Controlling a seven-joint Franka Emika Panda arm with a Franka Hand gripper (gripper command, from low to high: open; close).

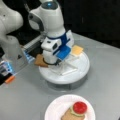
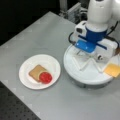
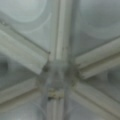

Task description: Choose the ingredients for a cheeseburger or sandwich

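Note:
My gripper (image 1: 58,64) hangs low over the white round tray (image 1: 62,80) with raised dividers, near its centre in both front views (image 2: 86,55). The wrist view shows only the dividers' hub (image 3: 58,75) from close up, with no ingredient in it. A yellow cheese square (image 1: 77,50) lies in the tray's far compartment (image 2: 113,69). A tan-brown bread square (image 1: 40,61) sits at the tray's left edge beside the gripper. The sandwich on the white paper plate (image 1: 53,107) is a bread square (image 2: 36,72) with green lettuce (image 1: 75,113) and a red tomato disc (image 1: 80,107) on top.
The arm's base (image 1: 10,37) stands at a front view's left, with a blue-lit device (image 1: 27,56) and an orange piece (image 1: 10,79) beside it. A black perforated surface (image 2: 12,107) borders the grey table at a front view's bottom left.

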